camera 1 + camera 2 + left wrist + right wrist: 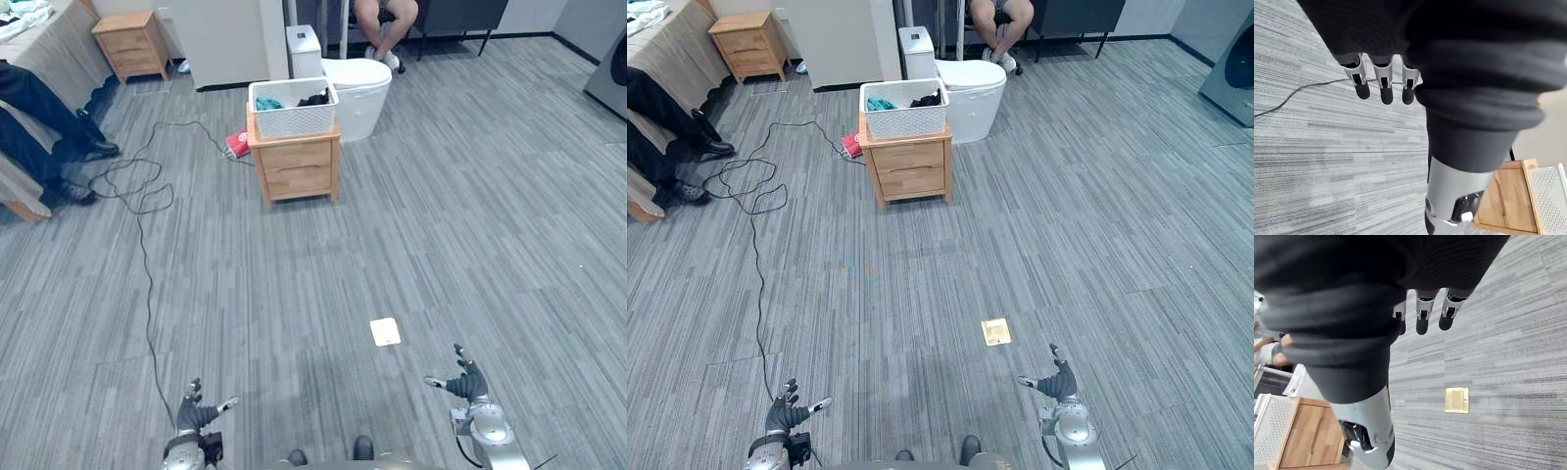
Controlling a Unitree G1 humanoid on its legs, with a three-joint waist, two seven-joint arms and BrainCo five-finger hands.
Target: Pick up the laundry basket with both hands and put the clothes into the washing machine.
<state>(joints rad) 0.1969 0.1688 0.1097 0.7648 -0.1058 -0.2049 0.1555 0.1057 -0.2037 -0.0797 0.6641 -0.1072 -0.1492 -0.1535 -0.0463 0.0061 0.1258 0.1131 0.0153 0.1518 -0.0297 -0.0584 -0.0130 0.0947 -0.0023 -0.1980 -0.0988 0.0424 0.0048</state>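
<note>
Your left hand [199,411] and right hand [462,382] hang spread, empty; the laundry basket [292,120] sits far off on a wooden cabinet [297,168].

Laundry basket [292,121]: holds clothes [315,98], on wooden counter [299,168], upper centre.
Left hand [196,415]: lower left, fingers spread.
Right hand [468,384]: lower right, fingers spread.

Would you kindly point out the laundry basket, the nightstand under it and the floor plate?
laundry basket [292,120], left eye view, white front wall.
nightstand [299,157], left eye view, upper drawer front.
floor plate [385,332], left eye view, its middle.
</note>
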